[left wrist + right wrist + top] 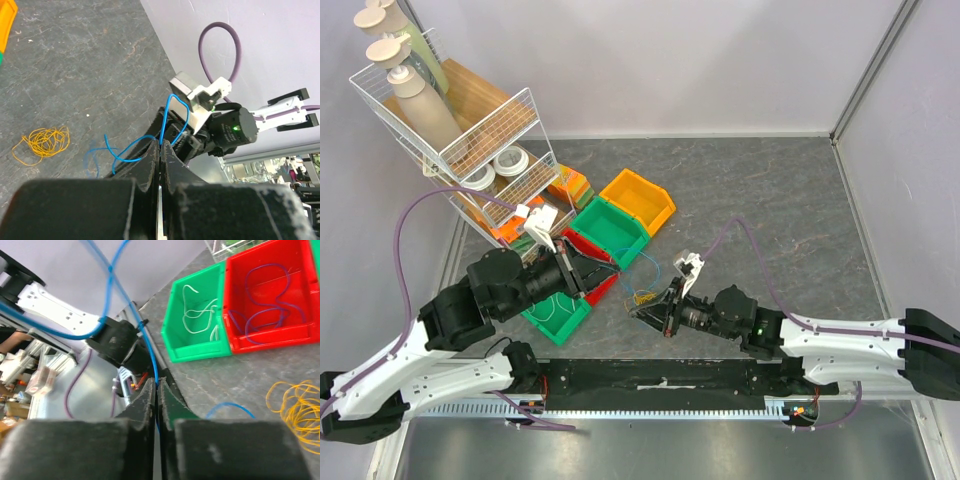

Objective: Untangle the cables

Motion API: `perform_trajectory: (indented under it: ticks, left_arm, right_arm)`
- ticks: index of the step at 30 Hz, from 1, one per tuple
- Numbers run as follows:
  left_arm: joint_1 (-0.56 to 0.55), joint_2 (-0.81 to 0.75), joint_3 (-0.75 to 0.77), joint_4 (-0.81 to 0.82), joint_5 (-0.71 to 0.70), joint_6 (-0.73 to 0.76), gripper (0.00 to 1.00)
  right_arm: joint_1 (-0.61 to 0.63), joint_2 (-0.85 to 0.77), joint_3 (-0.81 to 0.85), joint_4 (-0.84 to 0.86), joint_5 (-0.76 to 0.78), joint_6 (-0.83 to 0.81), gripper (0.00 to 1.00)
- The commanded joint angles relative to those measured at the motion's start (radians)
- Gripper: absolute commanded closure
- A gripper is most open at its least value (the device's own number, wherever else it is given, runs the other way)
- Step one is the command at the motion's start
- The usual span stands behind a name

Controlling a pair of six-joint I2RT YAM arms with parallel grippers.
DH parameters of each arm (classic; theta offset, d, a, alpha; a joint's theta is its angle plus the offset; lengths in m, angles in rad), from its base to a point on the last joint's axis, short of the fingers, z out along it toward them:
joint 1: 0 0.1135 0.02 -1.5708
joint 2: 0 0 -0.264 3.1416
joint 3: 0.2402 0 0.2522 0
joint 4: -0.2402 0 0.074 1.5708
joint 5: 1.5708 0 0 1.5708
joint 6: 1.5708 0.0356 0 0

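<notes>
A thin blue wire (172, 107) runs between my two grippers. My left gripper (160, 145) is shut on one part of it, and my right gripper (157, 385) is shut on another part (107, 285). In the top view the left gripper (616, 281) and right gripper (642, 312) sit close together at the table's near middle. A small yellow tangle of cables (42, 142) lies loose on the table beside them. It also shows in the right wrist view (297, 405) and in the top view (643, 297).
A green bin (200, 347) holds a white wire and a red bin (270, 335) holds purple wires. Orange (655, 215) and green (625, 243) bins stand farther back. A wire rack (470, 140) with bottles stands at the back left.
</notes>
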Motion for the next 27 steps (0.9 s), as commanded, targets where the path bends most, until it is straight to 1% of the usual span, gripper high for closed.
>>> perform_trajectory:
  ticks: [1,2,3,6,9,10,13,17,18,21,25,27]
  left_arm:
    - [0.002,0.01,-0.023,0.002,-0.065,-0.024,0.98]
    - [0.002,0.02,-0.028,-0.01,-0.085,-0.02,0.98]
    - [0.002,0.033,-0.034,-0.024,-0.105,-0.014,0.98]
    - [0.004,0.086,-0.066,-0.067,-0.151,0.008,0.98]
    - [0.002,0.14,-0.108,-0.062,-0.108,0.025,0.98]
    - [0.004,0.148,-0.128,-0.047,-0.084,0.034,0.98]
    - [0.002,0.137,-0.2,0.027,0.046,0.049,0.98]
    - [0.001,0.084,-0.316,0.229,0.298,0.063,0.98]
    - [-0.001,0.079,-0.341,0.284,0.336,0.057,0.98]
    - [0.001,0.085,-0.361,0.338,0.41,0.049,0.98]
    - [-0.001,0.134,-0.332,0.393,0.508,0.056,0.98]
    - [-0.002,0.139,-0.312,0.397,0.519,0.071,0.98]
  right_arm:
    - [0.014,-0.062,0.003,0.088,-0.035,0.014,1.0]
    - [0.02,-0.079,-0.011,0.102,-0.039,0.016,1.0]
    - [0.026,-0.101,-0.023,0.123,-0.077,0.016,1.0]
    - [0.038,-0.156,-0.043,0.121,-0.101,0.012,1.0]
    - [0.038,-0.234,-0.042,0.056,-0.063,0.0,1.0]
    - [0.038,-0.265,-0.036,0.029,-0.049,-0.006,1.0]
    - [0.038,-0.352,-0.011,-0.089,0.075,-0.037,1.0]
    - [0.038,-0.42,0.029,-0.247,0.255,-0.053,1.0]
    - [0.038,-0.42,0.04,-0.267,0.287,-0.05,1.0]
    - [0.038,-0.377,0.072,-0.298,0.298,-0.044,1.0]
    - [0.038,-0.268,0.127,-0.332,0.299,-0.014,1.0]
    - [0.038,-0.222,0.156,-0.381,0.316,0.005,1.0]
